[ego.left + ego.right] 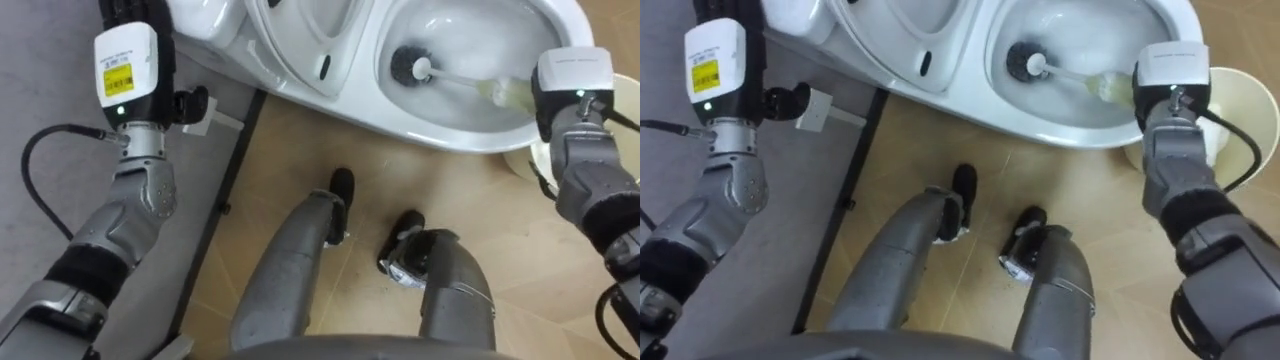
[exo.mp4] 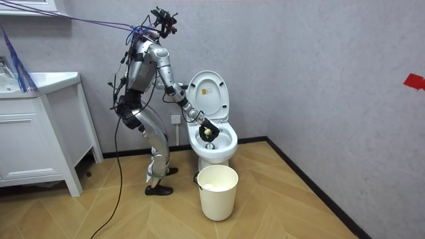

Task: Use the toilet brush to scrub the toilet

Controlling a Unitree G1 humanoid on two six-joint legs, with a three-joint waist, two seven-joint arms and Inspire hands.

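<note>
I stand bent over a white toilet [image 1: 455, 132] with its lid [image 2: 207, 93] raised. A toilet brush lies in the bowl, its black head [image 1: 408, 66] near the bottom and its white handle [image 1: 462, 82] running to the right. My right hand [image 2: 208, 129] reaches into the bowl from the right and holds the handle's pale yellow end [image 1: 508, 95]. In the eye views the white wrist box covers most of that hand. My left arm rises at the left beside the toilet's back. Its dark hand [image 1: 135, 12] is cut off by the top edge.
A white waste bin [image 2: 217, 191] stands on the wooden floor right in front of the toilet, by my right arm [image 1: 1240, 100]. A white plug [image 1: 205, 112] sits low on the grey wall. A white cabinet [image 2: 40, 133] stands at the room view's left.
</note>
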